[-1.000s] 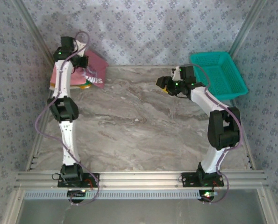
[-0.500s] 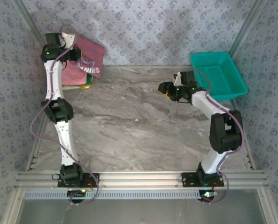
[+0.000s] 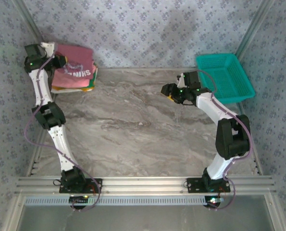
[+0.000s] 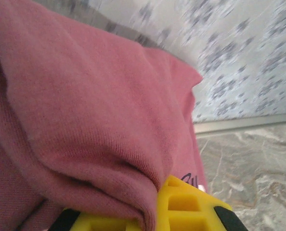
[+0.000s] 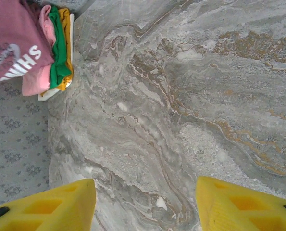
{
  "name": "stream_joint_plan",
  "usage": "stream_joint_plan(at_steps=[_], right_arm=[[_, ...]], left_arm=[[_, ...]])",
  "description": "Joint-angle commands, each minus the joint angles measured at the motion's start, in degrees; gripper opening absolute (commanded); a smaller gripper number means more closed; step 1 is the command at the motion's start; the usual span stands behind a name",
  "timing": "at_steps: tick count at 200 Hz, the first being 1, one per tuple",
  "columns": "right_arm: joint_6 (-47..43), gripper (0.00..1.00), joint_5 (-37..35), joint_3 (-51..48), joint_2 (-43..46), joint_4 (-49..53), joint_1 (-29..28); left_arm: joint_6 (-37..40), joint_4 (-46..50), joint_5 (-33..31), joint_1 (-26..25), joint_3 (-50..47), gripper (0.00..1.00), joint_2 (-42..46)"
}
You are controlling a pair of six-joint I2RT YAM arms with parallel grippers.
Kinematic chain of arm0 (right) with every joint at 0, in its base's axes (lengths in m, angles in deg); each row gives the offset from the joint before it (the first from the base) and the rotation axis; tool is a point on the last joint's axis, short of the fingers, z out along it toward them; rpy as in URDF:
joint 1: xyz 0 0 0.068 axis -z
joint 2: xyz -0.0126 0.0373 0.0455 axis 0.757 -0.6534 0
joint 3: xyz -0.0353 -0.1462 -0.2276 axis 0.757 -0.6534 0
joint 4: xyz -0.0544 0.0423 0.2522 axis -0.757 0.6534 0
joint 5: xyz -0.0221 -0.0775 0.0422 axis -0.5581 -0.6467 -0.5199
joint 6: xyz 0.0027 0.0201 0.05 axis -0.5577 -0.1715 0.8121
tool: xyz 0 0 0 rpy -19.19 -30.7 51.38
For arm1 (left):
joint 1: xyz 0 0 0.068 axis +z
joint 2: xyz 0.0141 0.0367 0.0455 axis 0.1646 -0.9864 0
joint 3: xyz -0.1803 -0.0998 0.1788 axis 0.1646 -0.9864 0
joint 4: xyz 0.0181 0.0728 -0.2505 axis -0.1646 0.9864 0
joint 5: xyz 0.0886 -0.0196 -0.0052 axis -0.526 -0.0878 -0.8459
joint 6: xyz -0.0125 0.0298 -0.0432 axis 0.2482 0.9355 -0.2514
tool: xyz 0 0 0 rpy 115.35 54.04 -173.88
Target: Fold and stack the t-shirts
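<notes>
The maroon t-shirt [image 3: 76, 62] is pinched by the left claw [image 3: 57, 61], draped over the folded stack [image 5: 54, 57] below it; the right claw [image 5: 145, 207] is spread, empty; stacking is judged underway; lowering and release are needed next.

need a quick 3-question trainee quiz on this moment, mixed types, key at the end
1. True or false: the left gripper is shut on the maroon shirt.
2. The right gripper is: A) open above bare table; B) shut on a shirt; C) shut on nothing.
3. Fill in: the shirt stack sits at the table's far-____ corner.

Key: 1 true; 2 A; 3 left.
</notes>
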Motion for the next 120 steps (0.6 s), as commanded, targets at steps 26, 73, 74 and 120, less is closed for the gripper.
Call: stream_joint_plan(at_steps=[26,73,74,120], right_arm=[[-1.8,0.6,-1.42,3.94,2.24,3.17,-0.71],[-2.23,0.6,-1.27,5.58,1.25,2.3,-1.47],[-2.24,0.6,-1.26,5.59,1.23,2.25,-1.48],[-5.23,0.63,-3.29,7.39,1.34,2.21,-1.59]], left_arm=[[3.7,1.76,-3.54,3.05,0.62,0.49,-3.95],[2.94,2.93,-14.55,3.1,0.71,0.98,4.18],[2.82,2.86,-14.44,3.06,0.7,0.98,4.57],[-2.99,5.5,-19.27,-1.14,-0.63,0.98,20.19]])
